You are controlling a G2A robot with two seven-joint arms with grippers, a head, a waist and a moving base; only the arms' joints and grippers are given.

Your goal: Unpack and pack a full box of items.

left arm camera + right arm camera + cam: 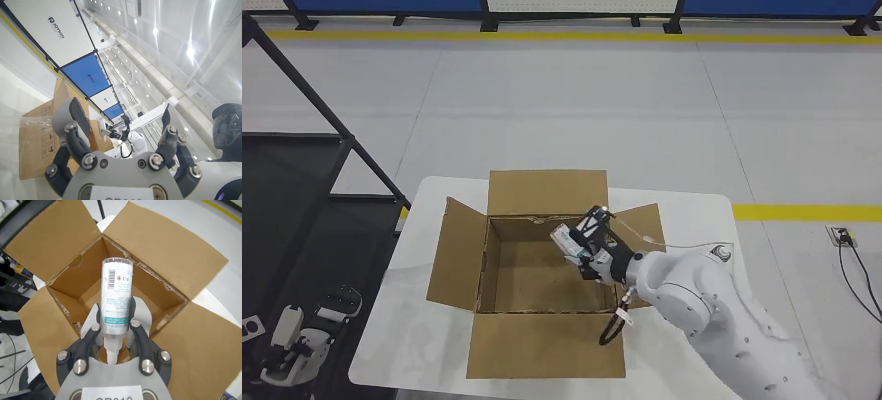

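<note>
The right gripper (115, 305) is clamped narrowly on a clear bottle (116, 285), the pads pinching the lower part of its labelled body. The white nozzle points back toward the wrist and the flat base sticks out ahead. Most of the bottle overhangs the grip, so it will probably pivot if bumped or swung fast; a slow, level move with firm squeeze looks wisest. It hangs over the open box (90, 262), seen from above near the right-hand wall (617, 265). The floor that shows is bare cardboard, so whether this is the last item out or the first one in I cannot tell. Either way, the torn corrugated rim is the edge to mind: travel straight up or down and keep the base off the wall. The freest room lies toward the box's middle and left half. All four flaps splay outward onto the white table (682, 215), leaving narrow margins. Farther off beside the box, the left gripper (121, 105) points toward the ceiling, spread wide and holding nothing.
</note>
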